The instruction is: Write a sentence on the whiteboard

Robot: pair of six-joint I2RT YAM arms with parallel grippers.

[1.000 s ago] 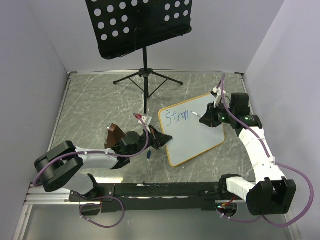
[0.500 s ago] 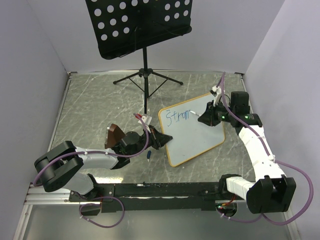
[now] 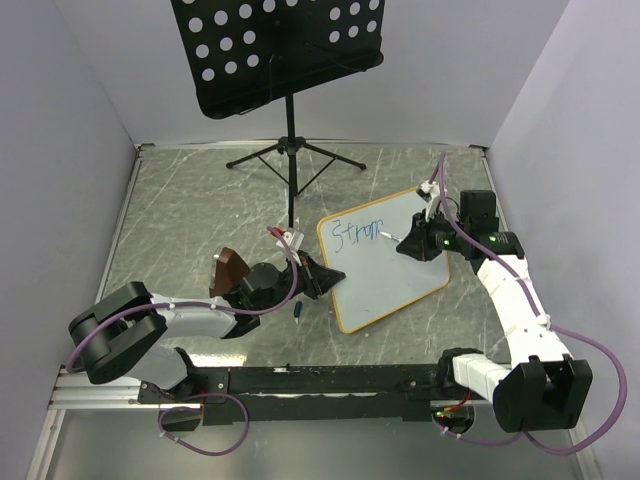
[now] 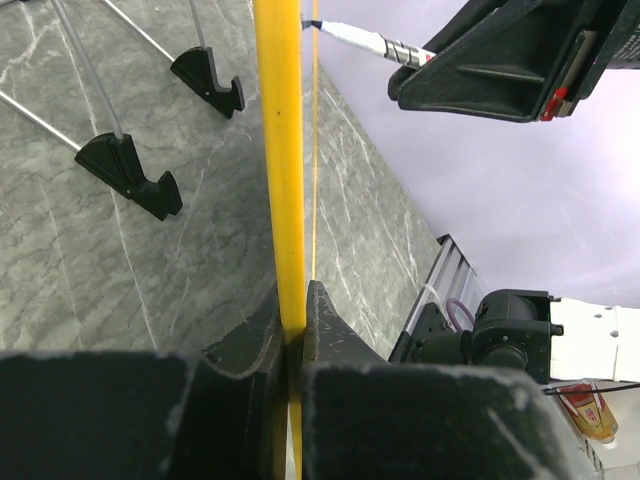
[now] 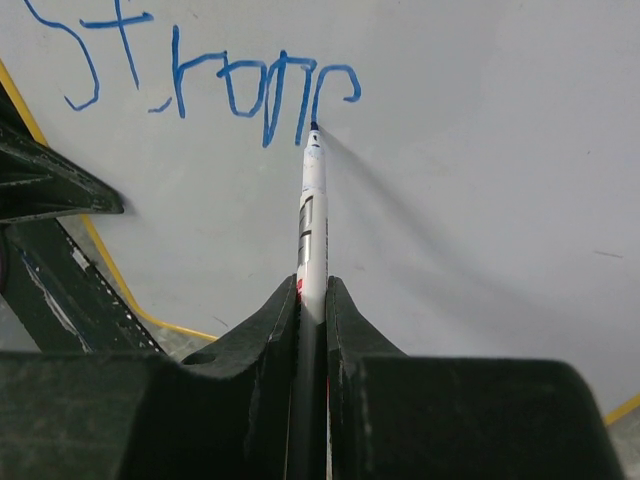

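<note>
The whiteboard (image 3: 390,270) is held tilted above the table, tan-orange frame around it. My left gripper (image 3: 328,276) is shut on its left edge; the left wrist view shows the yellow frame (image 4: 282,180) pinched between the jaws. My right gripper (image 3: 412,243) is shut on a white marker (image 5: 312,215), tip touching the board. Blue writing (image 5: 200,85) reads "Stron" plus a partial letter, also seen from above (image 3: 357,234). The marker tip (image 5: 314,127) rests at the bottom of the last stroke.
A black perforated music stand (image 3: 275,50) with tripod legs (image 3: 292,155) stands at the back. A small blue marker cap (image 3: 299,313) lies by the board's lower left corner. A brown object (image 3: 230,270) sits beside my left wrist. Grey walls enclose the table.
My right gripper has moved the marker slightly down and towards me, extending the last blue letter. The left arm and the board have not moved.
</note>
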